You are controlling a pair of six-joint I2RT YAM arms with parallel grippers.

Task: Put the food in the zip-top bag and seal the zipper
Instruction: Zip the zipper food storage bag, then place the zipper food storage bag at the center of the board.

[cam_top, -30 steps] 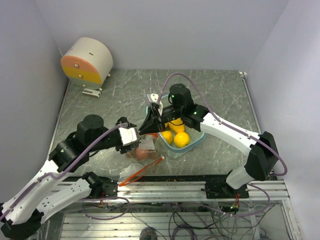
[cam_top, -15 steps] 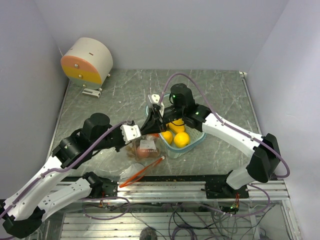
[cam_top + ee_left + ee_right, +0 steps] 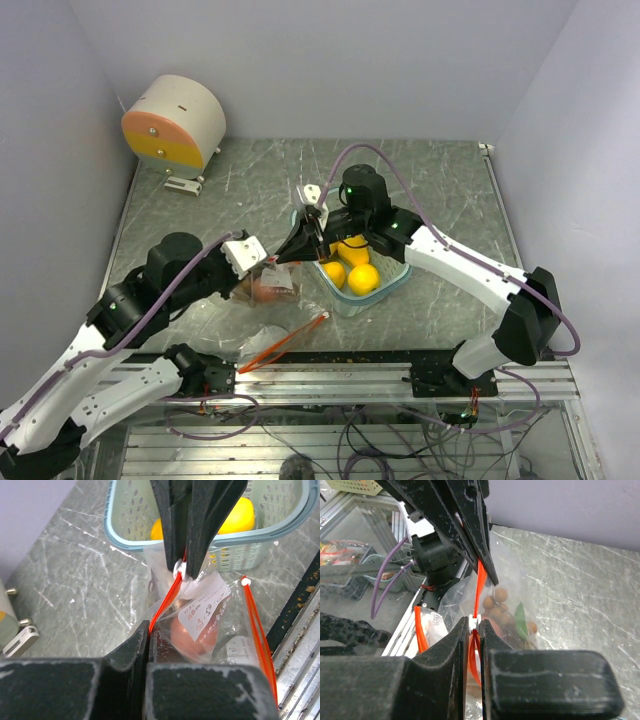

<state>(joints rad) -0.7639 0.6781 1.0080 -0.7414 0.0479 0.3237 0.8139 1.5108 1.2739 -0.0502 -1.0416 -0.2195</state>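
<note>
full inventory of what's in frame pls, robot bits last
zip-top bags: two, clear, orange-red zippers, one held up beside basket, one at table's front edge
round fruit: one, reddish, inside bag
grape bunch: one, brown, inside bag
yellow fruits: four visible, in basket
basket: one, light blue, mid-table
drum-shaped device: one, white with orange face, far-left corner
table: one, grey marbled
left end effector: black, shut on bag zipper
right end effector: black, shut on bag zipper

A light-blue perforated plastic basket (image 3: 282, 505) stands midway across the grey marbled tabletop (image 3: 250, 180). Well apart, at the far left, a cream drum-shaped object with an orange-and-yellow face (image 3: 175, 122) lies on its side by the pale wall (image 3: 350, 60).
</note>
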